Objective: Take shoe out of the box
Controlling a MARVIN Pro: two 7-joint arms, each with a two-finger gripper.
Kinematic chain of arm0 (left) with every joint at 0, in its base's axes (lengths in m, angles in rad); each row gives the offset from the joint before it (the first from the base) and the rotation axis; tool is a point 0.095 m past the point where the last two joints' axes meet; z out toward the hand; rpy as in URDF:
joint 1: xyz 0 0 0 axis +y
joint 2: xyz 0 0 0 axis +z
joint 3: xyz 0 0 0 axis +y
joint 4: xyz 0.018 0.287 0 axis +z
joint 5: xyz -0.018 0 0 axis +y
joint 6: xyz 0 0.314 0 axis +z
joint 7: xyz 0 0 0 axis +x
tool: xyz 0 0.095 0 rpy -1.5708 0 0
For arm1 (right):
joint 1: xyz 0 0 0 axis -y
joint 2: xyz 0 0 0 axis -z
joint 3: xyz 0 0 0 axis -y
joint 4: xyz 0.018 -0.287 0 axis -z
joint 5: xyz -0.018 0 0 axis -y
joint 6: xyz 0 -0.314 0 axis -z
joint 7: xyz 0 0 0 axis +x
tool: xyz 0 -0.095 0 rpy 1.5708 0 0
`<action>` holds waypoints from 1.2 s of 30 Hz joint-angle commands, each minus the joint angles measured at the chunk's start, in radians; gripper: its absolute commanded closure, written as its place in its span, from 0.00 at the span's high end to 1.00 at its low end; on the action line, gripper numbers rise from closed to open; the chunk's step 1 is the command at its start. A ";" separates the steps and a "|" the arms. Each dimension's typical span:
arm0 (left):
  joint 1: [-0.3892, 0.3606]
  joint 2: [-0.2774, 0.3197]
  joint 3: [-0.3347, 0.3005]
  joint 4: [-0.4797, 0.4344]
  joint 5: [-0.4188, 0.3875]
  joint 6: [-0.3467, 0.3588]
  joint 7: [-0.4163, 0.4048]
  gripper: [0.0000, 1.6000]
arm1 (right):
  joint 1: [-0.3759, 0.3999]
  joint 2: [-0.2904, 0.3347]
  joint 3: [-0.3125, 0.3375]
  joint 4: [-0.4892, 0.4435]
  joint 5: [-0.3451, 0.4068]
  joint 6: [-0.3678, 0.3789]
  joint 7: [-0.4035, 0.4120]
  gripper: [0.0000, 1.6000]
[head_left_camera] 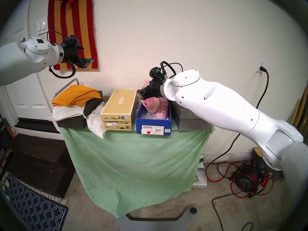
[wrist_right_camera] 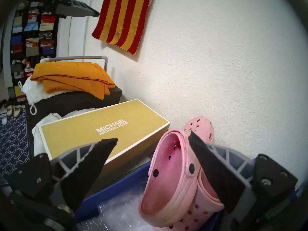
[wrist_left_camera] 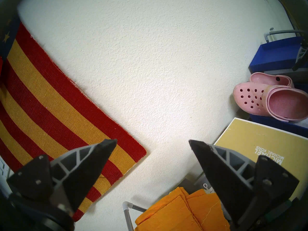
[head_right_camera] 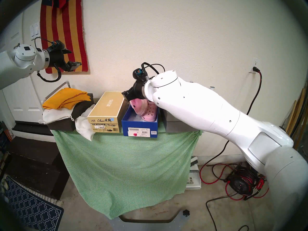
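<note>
Garage-type room with a white textured wall [head_left_camera: 166, 34], concrete floor, a striped red-and-yellow hanging [head_left_camera: 73, 25] up left and a blue patterned rug [head_left_camera: 33, 205] in the corner. The surface is a small table under a green checked cloth [head_left_camera: 133, 159], pushed against the wall.

Count on top: two pink clogs [head_left_camera: 156, 107], one open blue box [head_left_camera: 153, 125], one gold box [head_left_camera: 118, 107], one dark box [head_left_camera: 71, 124] at the left end piled with an orange cloth [head_left_camera: 75, 95] and white bags, plus one grey box [head_left_camera: 191, 120] at the right end. Both clogs stand on end inside the blue box, leaning toward the wall, and the box sits between the gold box and the grey box.

The right gripper [head_left_camera: 141, 95] is right above the clogs with its fingers spread — the right wrist view shows one fingertip [wrist_right_camera: 193, 139] over the nearer clog's strap, the other over the gold lid, nothing pinched. The left gripper [head_left_camera: 86, 54] hangs up by the hanging, well apart from the table, also spread and empty.

Only the left wrist view shows a shallow blue tray [wrist_left_camera: 276, 54] behind the clogs. Only the right wrist view catches a shelf of shoeboxes [wrist_right_camera: 33, 34] — and clear plastic in the box bottom.
</note>
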 commanded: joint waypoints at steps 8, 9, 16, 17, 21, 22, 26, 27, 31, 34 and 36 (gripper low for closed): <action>-0.001 0.000 0.000 0.000 0.001 0.001 -0.002 1.00 | 0.022 0.031 -0.057 0.046 -0.090 -0.051 0.091 1.00; -0.001 0.000 0.000 0.000 0.001 0.001 -0.002 1.00 | 0.024 0.032 -0.059 0.053 -0.094 -0.055 0.095 1.00; -0.001 0.000 0.000 0.000 0.001 0.001 -0.002 1.00 | 0.021 0.015 -0.072 0.121 -0.118 -0.103 0.129 1.00; -0.001 0.000 0.000 0.000 0.001 0.001 -0.002 1.00 | 0.020 0.011 -0.078 0.134 -0.128 -0.115 0.132 1.00; -0.001 0.000 0.000 0.000 0.001 0.001 -0.002 1.00 | 0.021 -0.013 -0.089 0.190 -0.145 -0.152 0.152 1.00; -0.001 0.000 0.000 0.000 0.001 0.001 -0.002 1.00 | 0.021 -0.023 -0.087 0.210 -0.140 -0.159 0.161 1.00; -0.001 0.000 0.001 0.000 0.001 0.001 -0.001 1.00 | 0.024 -0.061 -0.095 0.270 -0.148 -0.188 0.183 1.00; -0.001 0.000 0.001 0.000 0.001 0.001 -0.001 1.00 | 0.027 -0.070 -0.101 0.283 -0.155 -0.192 0.187 1.00; -0.001 0.000 0.001 0.000 0.001 0.001 -0.001 1.00 | 0.036 -0.106 -0.116 0.341 -0.175 -0.218 0.209 1.00; -0.001 0.000 0.001 0.000 0.001 0.001 -0.001 1.00 | 0.046 -0.130 -0.124 0.380 -0.188 -0.235 0.225 1.00; -0.001 0.000 0.001 0.000 0.001 0.001 -0.001 1.00 | 0.051 -0.143 -0.127 0.405 -0.194 -0.247 0.238 1.00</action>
